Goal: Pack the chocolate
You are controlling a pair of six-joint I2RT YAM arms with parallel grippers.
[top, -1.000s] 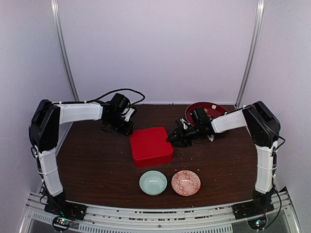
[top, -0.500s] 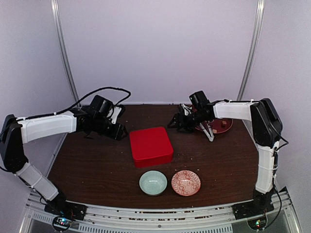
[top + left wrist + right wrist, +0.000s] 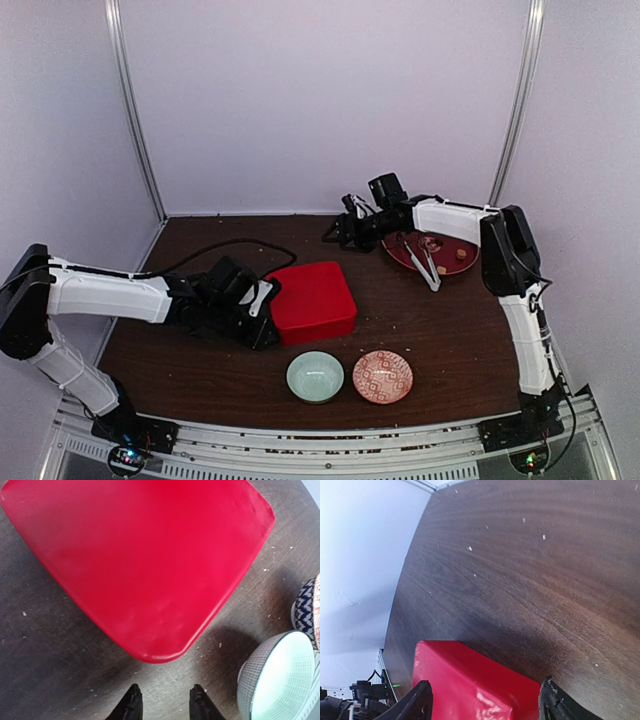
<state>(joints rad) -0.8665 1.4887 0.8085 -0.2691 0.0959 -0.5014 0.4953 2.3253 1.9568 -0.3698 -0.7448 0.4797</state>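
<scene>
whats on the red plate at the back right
Silver tongs and a few small chocolate pieces lie on the plate. The right arm covers its far edge, so anything there is hidden.

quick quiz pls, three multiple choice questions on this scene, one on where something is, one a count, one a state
1. Relative to the red box, where is the pale green bowl?
A) on its lid
B) behind it, by the back wall
C) in front of it, nearer the arm bases

2. How many small bowls are in view?
A) one
B) two
C) four

3. What state is the left claw in?
A) open and empty
B) shut on silver tongs
C) gripping a bowl rim

Answers:
1 C: the top view shows the bowl below the box, toward the bases.
2 B: only the pale green one and the patterned bowl beside it.
3 A: the left wrist view shows its fingers apart with nothing between them.
</scene>
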